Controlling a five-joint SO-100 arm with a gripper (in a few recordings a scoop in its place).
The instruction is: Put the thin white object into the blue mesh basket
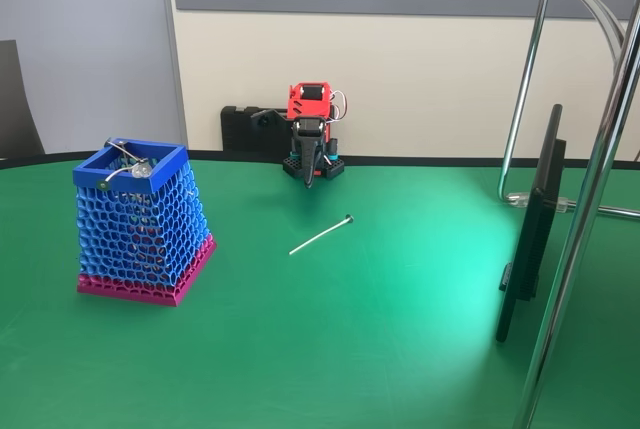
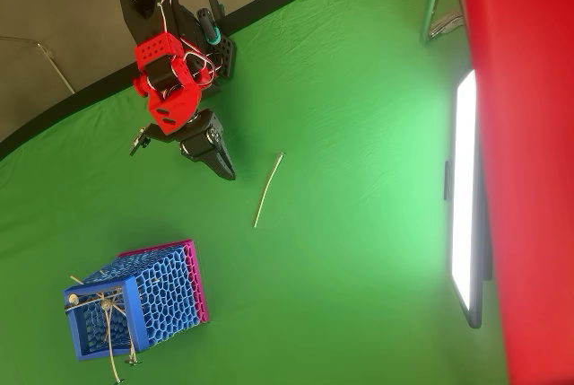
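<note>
The thin white object [image 1: 320, 236] [image 2: 267, 189] lies flat on the green table, a small dark knob at its far end. The blue mesh basket [image 1: 140, 224] [image 2: 134, 300] stands upright to the left in the fixed view, with a magenta base band and a grey bent piece [image 1: 128, 163] resting across its rim. My gripper [image 1: 309, 179] [image 2: 226, 170] hangs at the back of the table, pointing down, jaws together with nothing between them. It is a short way behind the white object and not touching it.
A dark flat screen [image 1: 530, 229] [image 2: 466, 196] stands on edge at the right, with chrome stand tubes [image 1: 590, 189] beside it. The arm's black base [image 1: 305, 164] sits at the table's back edge by the wall.
</note>
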